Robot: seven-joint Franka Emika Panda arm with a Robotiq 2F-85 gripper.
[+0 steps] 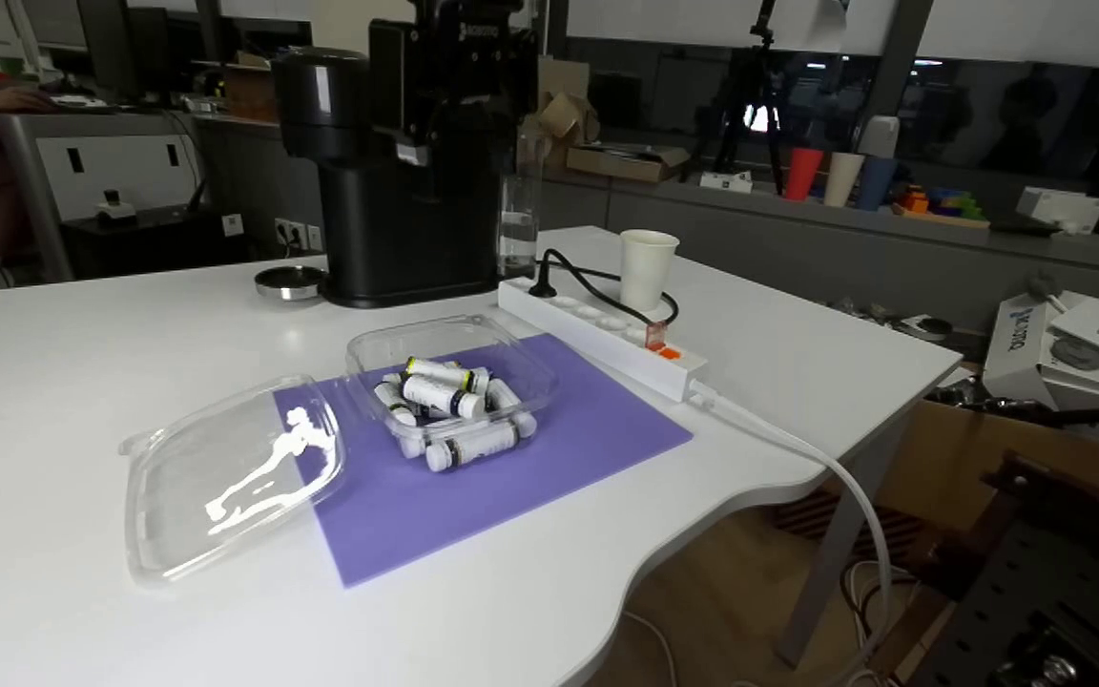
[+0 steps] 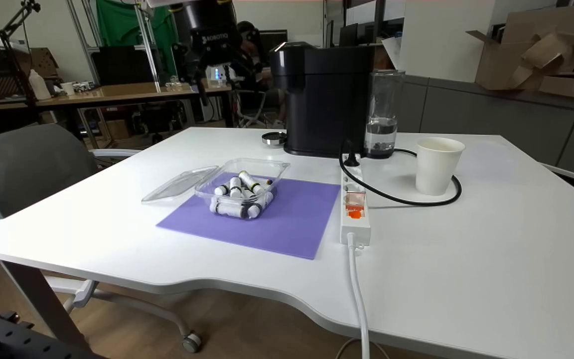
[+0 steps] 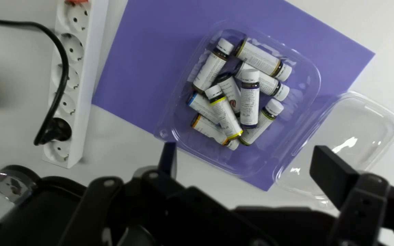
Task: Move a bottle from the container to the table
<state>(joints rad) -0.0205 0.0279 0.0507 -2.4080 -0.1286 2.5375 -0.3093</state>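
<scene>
Several small white-labelled bottles with white caps lie heaped in the container; a yellow-banded bottle [image 3: 226, 114] and a purple-banded bottle [image 3: 250, 102] lie on top. The heap also shows in both exterior views, with one bottle [image 1: 442, 396] and another bottle [image 2: 250, 183] on top. The container [image 3: 255, 165] is a clear clamshell box, open, standing on the purple mat over the white table [image 1: 511, 601]. My gripper [image 3: 244, 152] is open and empty, its fingers wide apart. In an exterior view the gripper [image 2: 224, 82] hangs high above the table, behind the container.
The container's clear lid [image 1: 225, 477] lies folded out, partly on the purple mat [image 1: 588, 420]. A white power strip [image 2: 355, 227] with a black cable runs beside the mat. A white cup [image 2: 436, 169], black machine [image 2: 327, 99], water tank [image 2: 380, 119] and metal dish [image 1: 290, 283] stand around.
</scene>
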